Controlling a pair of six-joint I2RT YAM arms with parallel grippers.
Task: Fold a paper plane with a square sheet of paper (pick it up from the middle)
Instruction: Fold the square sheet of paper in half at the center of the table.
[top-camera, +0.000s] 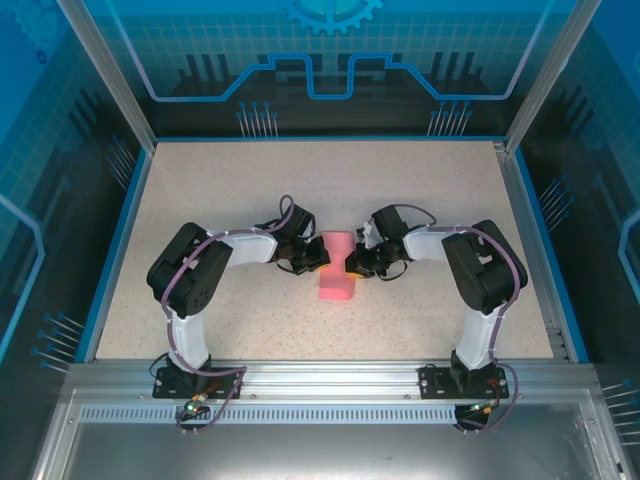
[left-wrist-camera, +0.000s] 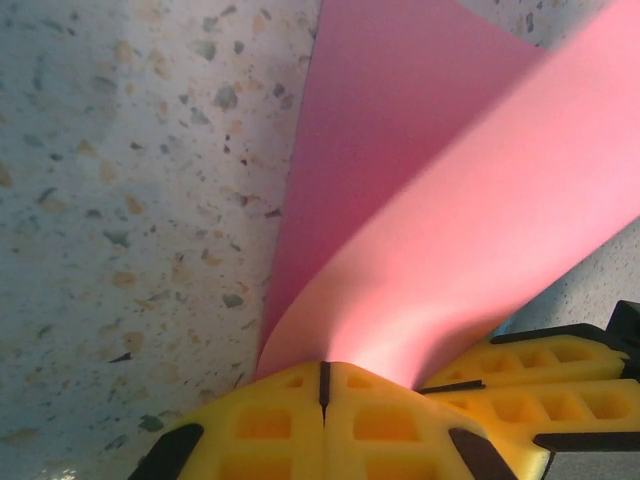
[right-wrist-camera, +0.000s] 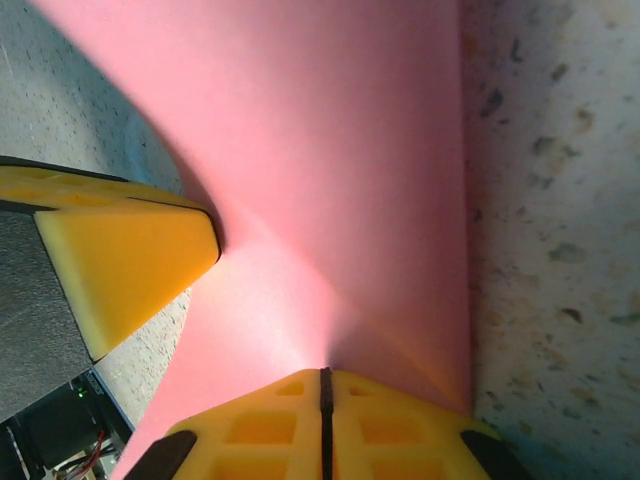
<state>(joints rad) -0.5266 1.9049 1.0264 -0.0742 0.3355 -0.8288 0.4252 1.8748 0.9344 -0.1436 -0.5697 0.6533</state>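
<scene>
Top view: we note both arms elbowed inward, the left gripper (top-camera: 313, 256) and right gripper (top-camera: 354, 263) nearly meeting at the middle of the speckled table (top-camera: 200, 190), with the thin pink-red square sheet of paper (top-camera: 338, 282) between them. The wrist views add the grip: each gripper's yellow jaws are pressed together on the curled paper.

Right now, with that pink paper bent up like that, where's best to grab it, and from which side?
Pinch its thin raised edge, coming in from the sides, I'd say. The paper curls up off the table there, so a pinch can close on both faces. The left gripper and right gripper hold it so.
</scene>
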